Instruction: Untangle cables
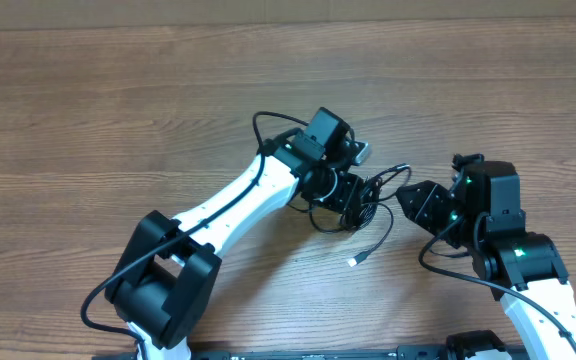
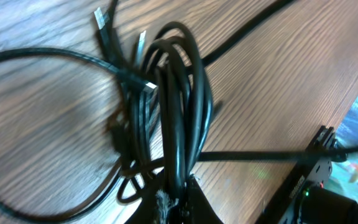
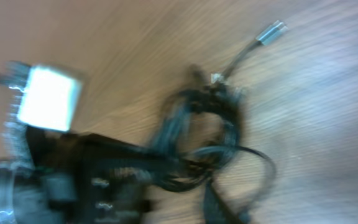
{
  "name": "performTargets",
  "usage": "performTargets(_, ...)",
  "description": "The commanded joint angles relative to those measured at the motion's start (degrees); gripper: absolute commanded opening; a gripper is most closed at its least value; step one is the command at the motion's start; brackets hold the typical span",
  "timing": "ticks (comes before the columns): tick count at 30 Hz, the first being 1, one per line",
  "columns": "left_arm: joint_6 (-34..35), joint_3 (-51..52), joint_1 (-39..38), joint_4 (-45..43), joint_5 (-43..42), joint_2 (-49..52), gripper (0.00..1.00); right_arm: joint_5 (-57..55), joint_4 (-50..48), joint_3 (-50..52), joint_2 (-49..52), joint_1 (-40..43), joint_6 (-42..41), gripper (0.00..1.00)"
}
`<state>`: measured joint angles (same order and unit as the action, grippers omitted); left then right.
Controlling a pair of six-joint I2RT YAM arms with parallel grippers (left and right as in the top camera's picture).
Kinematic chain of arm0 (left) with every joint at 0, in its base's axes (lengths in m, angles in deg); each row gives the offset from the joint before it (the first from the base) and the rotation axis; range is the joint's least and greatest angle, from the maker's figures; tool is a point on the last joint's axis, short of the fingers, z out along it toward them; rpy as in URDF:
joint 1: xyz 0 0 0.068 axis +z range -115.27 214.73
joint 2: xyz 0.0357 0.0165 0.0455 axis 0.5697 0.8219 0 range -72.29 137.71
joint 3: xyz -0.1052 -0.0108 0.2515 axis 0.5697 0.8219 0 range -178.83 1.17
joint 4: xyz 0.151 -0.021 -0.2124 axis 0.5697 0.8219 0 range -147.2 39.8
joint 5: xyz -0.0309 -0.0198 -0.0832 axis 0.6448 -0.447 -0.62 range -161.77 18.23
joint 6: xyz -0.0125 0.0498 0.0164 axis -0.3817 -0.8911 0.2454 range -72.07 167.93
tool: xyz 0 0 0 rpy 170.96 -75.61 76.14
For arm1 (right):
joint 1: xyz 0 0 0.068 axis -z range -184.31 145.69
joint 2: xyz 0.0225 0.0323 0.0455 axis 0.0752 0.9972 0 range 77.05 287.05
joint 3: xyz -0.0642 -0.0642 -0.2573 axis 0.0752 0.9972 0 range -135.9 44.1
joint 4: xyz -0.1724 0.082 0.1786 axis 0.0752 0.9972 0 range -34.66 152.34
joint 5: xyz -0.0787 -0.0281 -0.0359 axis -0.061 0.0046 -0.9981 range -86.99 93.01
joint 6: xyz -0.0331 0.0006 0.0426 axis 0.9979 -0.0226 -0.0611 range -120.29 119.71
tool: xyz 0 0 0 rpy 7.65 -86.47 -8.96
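Left gripper [image 1: 356, 198] is clamped on the glossy black cables [image 2: 178, 106], a tangled coil held up above the matte wood-grain table [image 1: 118, 100]; one thin strand ends in a silver plug [image 1: 355, 261]; right gripper [image 1: 408, 200] sits just beside, its grip too blurred to tell

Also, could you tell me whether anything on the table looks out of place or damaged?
Only the cables stand out: they are bunched in a tangled coil at the left gripper, with one silver-tipped plug trailing loose on its strand. No damage or spill shows.
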<state>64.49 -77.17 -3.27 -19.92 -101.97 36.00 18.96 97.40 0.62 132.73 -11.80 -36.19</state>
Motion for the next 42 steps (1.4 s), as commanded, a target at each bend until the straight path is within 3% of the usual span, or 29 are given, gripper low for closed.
performTargets(1, 0.35, -3.65, 4.22, 4.31, -2.23, -0.17, 0.04, -8.41, 3.21, -1.11, 0.57, 0.15, 0.39, 0.68)
performTargets(11, -3.85, -15.08, 11.5, 10.43, -18.51, -4.46, 0.04, -6.49, 3.13, -1.11, 4.57, 0.15, -0.46, 0.72)
performTargets(20, -3.72, -15.98, 12.39, 10.01, -34.62, -6.4, 0.04, 7.65, -6.82, -1.11, 4.79, 0.15, 1.92, 0.71)
performTargets(25, -3.67, -15.98, 12.37, 6.67, -43.06, -6.4, 0.04, 8.17, -7.32, -1.11, 4.79, 0.15, 1.88, 0.69)
performTargets(37, -2.1, -15.98, 12.37, 5.38, -44.85, -6.4, 0.04, 13.86, -13.84, -1.11, 4.79, 0.15, 1.46, 0.58)
performTargets(42, -0.66, -15.98, 12.37, 4.98, -46.42, -6.4, 0.04, 17.18, -17.97, -1.11, 4.79, 0.15, 1.46, 0.47)
